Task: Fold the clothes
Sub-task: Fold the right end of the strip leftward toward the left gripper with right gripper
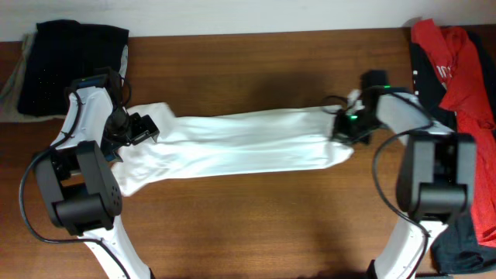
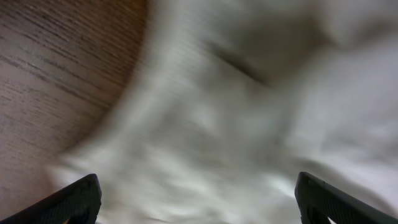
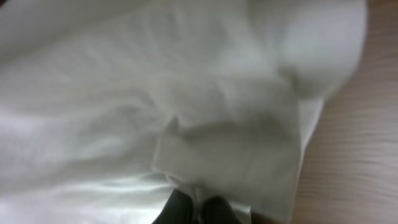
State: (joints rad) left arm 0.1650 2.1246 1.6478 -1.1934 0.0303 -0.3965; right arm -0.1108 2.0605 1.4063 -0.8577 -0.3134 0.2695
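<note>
The white T-shirt (image 1: 240, 143) lies stretched in a long band across the wooden table, folded lengthwise; no chest print shows. My left gripper (image 1: 143, 128) is over its left end, jaws wide open, with blurred white cloth (image 2: 249, 112) filling the space between the fingertips (image 2: 199, 199). My right gripper (image 1: 343, 125) is at the shirt's right end. Its fingers (image 3: 199, 211) are shut on a fold of the white cloth (image 3: 186, 99).
Black folded garments (image 1: 70, 58) lie at the back left corner. A red shirt (image 1: 457, 66) is heaped at the right edge over dark clothing. Bare wooden table (image 1: 256, 225) lies in front of the shirt.
</note>
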